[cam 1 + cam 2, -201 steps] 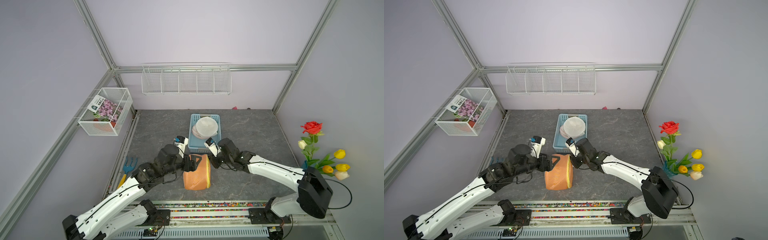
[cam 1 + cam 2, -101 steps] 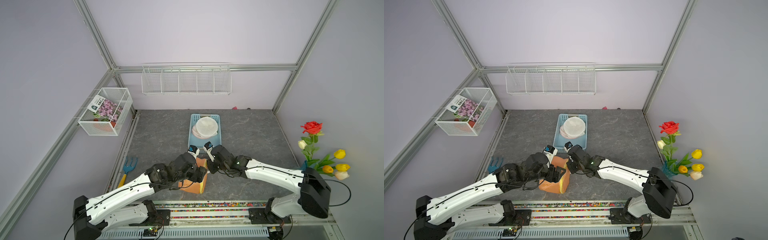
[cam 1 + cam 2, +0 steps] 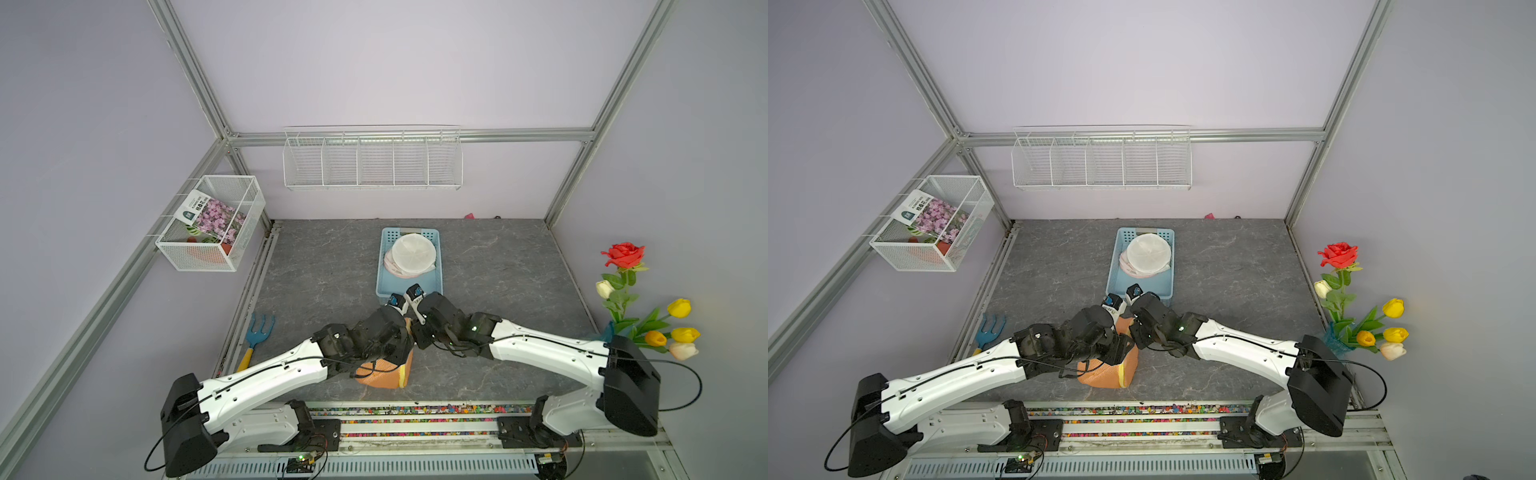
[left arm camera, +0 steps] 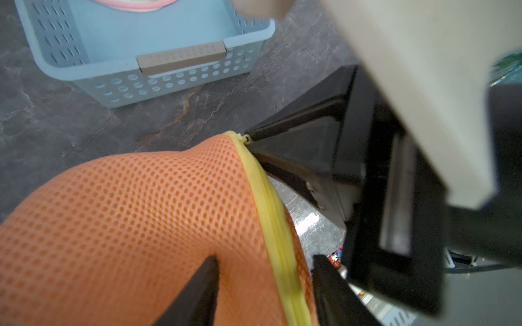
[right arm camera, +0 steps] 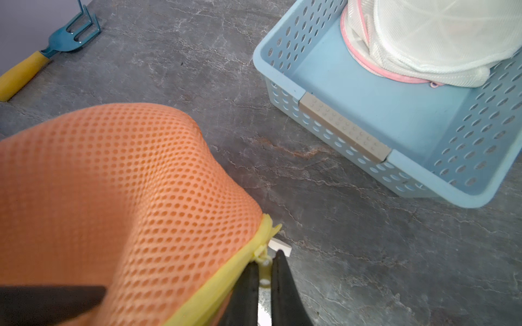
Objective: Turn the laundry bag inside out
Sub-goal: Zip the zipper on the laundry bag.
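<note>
Lilac walls (image 3: 374, 62) enclose grey tabletop (image 3: 324, 266) and laundry bag (image 3: 384, 372).

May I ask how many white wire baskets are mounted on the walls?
2: a small wire basket on the left wall, and a long divided wire basket on the back wall. None seems hidden.

laundry bag (image 3: 386, 376): orange, partly under left arm (image 3: 270, 374) | blue basket (image 3: 379, 286): just beyond
</note>
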`<action>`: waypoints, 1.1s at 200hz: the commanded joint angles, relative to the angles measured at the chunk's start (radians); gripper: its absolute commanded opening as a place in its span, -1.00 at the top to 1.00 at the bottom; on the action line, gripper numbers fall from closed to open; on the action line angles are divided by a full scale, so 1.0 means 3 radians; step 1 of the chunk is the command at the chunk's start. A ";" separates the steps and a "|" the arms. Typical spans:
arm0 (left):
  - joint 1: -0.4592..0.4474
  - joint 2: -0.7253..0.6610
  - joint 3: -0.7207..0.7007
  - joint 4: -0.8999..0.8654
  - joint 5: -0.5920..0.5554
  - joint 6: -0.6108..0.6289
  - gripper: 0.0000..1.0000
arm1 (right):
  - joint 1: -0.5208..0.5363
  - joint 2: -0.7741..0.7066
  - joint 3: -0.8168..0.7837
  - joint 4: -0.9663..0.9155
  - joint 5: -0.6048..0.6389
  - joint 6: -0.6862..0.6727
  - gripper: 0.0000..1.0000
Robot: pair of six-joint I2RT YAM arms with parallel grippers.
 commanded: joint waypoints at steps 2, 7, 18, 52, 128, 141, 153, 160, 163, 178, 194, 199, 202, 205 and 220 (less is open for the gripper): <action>-0.0017 0.0053 0.0178 -0.0074 -0.0104 0.0065 0.31 | 0.0027 -0.0112 0.0042 -0.0024 -0.0022 0.0096 1.00; -0.0017 0.0051 0.0189 -0.0106 -0.0126 0.0048 0.39 | 0.0024 -0.0131 0.0035 -0.0019 -0.0042 0.0103 1.00; -0.0017 0.0026 0.0211 -0.0165 -0.0179 0.0007 0.58 | 0.0024 -0.0160 0.0020 -0.0021 -0.0080 0.0103 1.00; -0.0015 -0.0211 0.0143 -0.0099 -0.0175 0.0040 1.00 | 0.0027 -0.0239 -0.0107 0.0029 -0.0107 0.0123 1.00; 0.0636 -0.1365 -0.0241 0.0480 0.0738 0.0189 1.00 | 0.0026 -0.0833 -0.0895 0.0773 -0.0542 -0.0033 1.00; 0.0646 -0.1545 -0.0259 0.0524 0.0662 0.0188 1.00 | 0.0025 -0.0878 -0.1012 0.0874 -0.0578 0.0036 1.00; 0.0657 -0.1593 -0.0270 0.0560 0.0666 0.0198 1.00 | 0.0026 -0.0921 -0.1114 0.0955 -0.0593 0.0085 1.00; 0.0658 -0.1601 -0.0267 0.0573 0.0707 0.0220 1.00 | 0.0027 -0.0960 -0.1166 0.0975 -0.0575 0.0117 1.00; 0.0661 -0.1598 -0.0261 0.0571 0.0725 0.0229 1.00 | 0.0027 -0.0976 -0.1185 0.0984 -0.0568 0.0129 1.00; 0.0672 -0.1465 -0.0107 0.0364 0.0868 0.0366 1.00 | 0.0027 -0.1102 -0.1252 0.0921 -0.0447 0.0188 1.00; 0.0673 -0.1227 0.0110 0.0067 0.1018 0.0513 1.00 | 0.0026 -0.1210 -0.1270 0.0760 -0.0335 0.0203 1.00; 0.0673 -0.1191 0.0162 0.0002 0.1006 0.0532 1.00 | 0.0028 -0.1231 -0.1266 0.0704 -0.0323 0.0192 1.00; 0.0673 -0.1178 0.0185 -0.0031 0.0965 0.0519 1.00 | 0.0027 -0.1238 -0.1265 0.0678 -0.0330 0.0187 1.00; 0.0673 -0.1178 0.0198 -0.0052 0.0915 0.0501 1.00 | 0.0026 -0.1239 -0.1264 0.0660 -0.0336 0.0185 1.00; 0.0673 -0.1293 0.0142 0.0063 0.0710 0.0481 1.00 | 0.0021 -0.1217 -0.1295 0.0630 -0.0413 0.0205 1.00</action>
